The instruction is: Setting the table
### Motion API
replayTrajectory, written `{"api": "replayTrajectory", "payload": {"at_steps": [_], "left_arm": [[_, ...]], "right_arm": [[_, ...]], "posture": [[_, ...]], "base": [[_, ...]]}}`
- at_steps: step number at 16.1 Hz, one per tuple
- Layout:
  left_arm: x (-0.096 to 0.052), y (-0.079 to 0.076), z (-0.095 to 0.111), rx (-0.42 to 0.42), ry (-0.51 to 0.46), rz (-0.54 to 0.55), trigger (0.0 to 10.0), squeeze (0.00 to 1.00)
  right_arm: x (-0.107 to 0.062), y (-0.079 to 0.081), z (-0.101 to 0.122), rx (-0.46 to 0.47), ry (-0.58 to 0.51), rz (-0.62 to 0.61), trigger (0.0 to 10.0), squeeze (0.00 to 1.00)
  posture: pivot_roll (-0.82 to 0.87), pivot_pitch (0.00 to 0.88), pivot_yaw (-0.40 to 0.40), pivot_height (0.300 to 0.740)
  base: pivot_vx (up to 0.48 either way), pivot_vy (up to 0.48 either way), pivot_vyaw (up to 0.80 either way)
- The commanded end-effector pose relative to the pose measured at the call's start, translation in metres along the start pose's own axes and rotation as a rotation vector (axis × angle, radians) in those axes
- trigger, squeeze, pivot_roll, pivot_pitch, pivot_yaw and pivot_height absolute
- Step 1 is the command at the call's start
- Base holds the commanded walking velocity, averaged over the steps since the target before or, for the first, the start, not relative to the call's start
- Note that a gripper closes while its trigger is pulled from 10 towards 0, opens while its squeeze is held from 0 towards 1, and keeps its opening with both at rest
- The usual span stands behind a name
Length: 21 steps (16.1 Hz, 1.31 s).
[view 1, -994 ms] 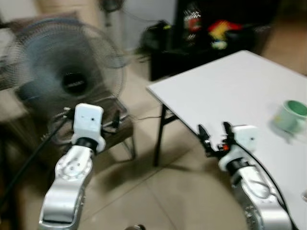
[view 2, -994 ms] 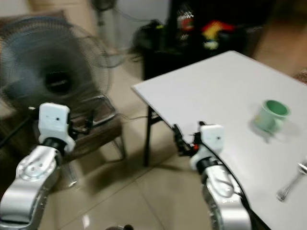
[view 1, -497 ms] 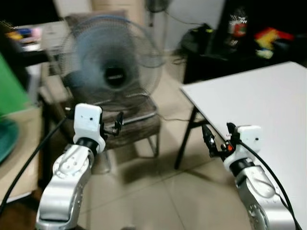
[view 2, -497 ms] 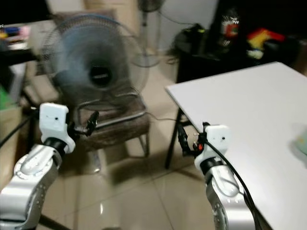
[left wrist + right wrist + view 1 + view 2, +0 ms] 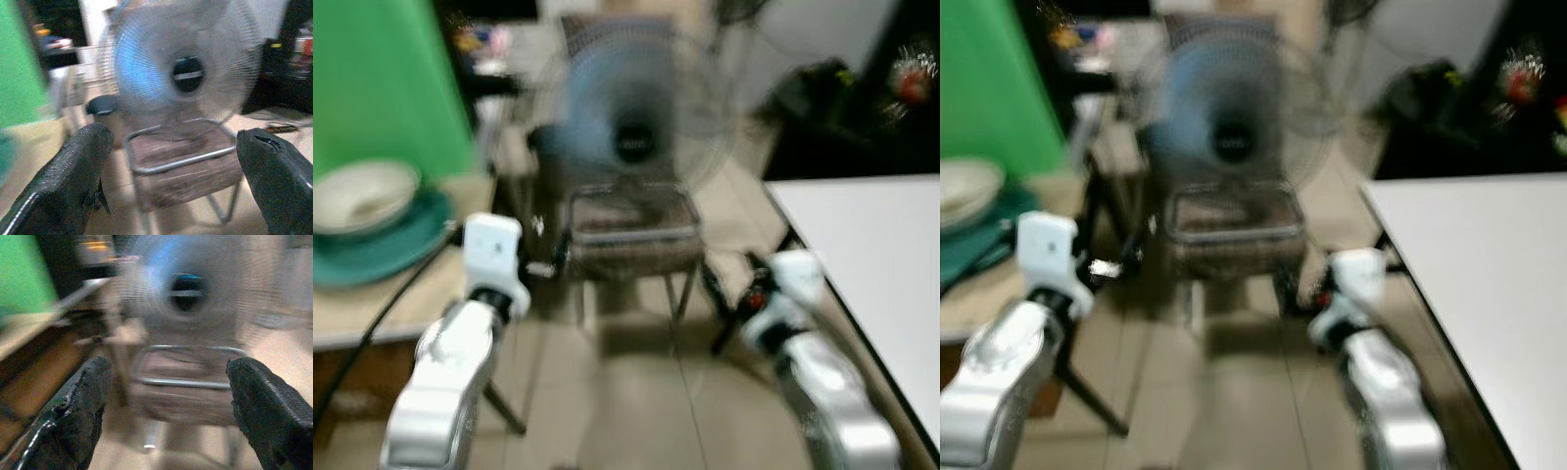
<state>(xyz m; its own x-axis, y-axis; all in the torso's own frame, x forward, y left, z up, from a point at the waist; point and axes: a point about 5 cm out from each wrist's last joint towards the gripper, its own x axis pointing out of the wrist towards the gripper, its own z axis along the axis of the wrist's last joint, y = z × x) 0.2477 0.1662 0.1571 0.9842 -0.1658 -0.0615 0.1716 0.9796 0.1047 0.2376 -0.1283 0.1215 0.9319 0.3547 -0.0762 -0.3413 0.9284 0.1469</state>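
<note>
**Bowl and plate on the side counter, both grippers empty**

The pale bowl (image 5: 362, 194) sits in a teal plate (image 5: 386, 250) on the counter (image 5: 372, 313) at your left, well apart from the white table (image 5: 891, 245) at your right. Judge both as stiff, smooth and breakable (likely ceramic); take the plate by its rim. Left gripper (image 5: 166, 186) and right gripper (image 5: 161, 416) are spread wide, holding nothing. The wrist views show the fan (image 5: 186, 73) on a chair (image 5: 186, 166); the head views add counter and table.

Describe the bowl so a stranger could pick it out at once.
Start at the green backdrop on the robot's left. Below it, a wooden counter carries a teal plate. The bowl sits on that plate: pale cream, the one light dish there.
</note>
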Motion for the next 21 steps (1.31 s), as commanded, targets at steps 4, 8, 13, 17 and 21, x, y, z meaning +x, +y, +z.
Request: {"api": "replayTrajectory", "payload": {"at_steps": [4, 8, 13, 17, 21], "left_arm": [[-0.005, -0.002, 0.012, 0.022, -0.045, -0.044, 10.0, 0.00], [-0.006, -0.002, 0.013, 0.037, -0.042, -0.055, 10.0, 0.00], [-0.009, 0.001, 0.015, 0.052, -0.041, -0.054, 10.0, 0.00], [-0.009, 0.002, 0.017, 0.072, -0.039, -0.079, 10.0, 0.00], [-0.004, -0.002, 0.018, 0.087, -0.042, -0.154, 10.0, 0.00]], "right_arm": [[0.002, -0.004, -0.001, -0.002, 0.007, 0.007, 10.0, 0.00], [0.007, -0.003, -0.001, -0.003, 0.001, 0.012, 10.0, 0.00], [0.012, -0.001, -0.003, 0.004, -0.008, 0.015, 10.0, 0.00], [0.013, -0.006, 0.000, 0.011, -0.040, -0.029, 10.0, 0.00], [0.010, -0.031, 0.021, -0.016, -0.136, -0.196, 10.0, 0.00]], "posture": [[0.14, 0.000, -0.056, 0.740], [0.15, 0.000, -0.055, 0.740], [0.17, 0.000, -0.062, 0.740], [0.18, 0.000, -0.053, 0.740], [0.17, 0.000, -0.041, 0.740]], "base": [[0.166, 0.000, 0.80], [0.351, 0.000, 0.80], [0.351, 0.000, 0.80], [0.346, 0.000, 0.75], [0.337, 0.000, 0.00]]}}
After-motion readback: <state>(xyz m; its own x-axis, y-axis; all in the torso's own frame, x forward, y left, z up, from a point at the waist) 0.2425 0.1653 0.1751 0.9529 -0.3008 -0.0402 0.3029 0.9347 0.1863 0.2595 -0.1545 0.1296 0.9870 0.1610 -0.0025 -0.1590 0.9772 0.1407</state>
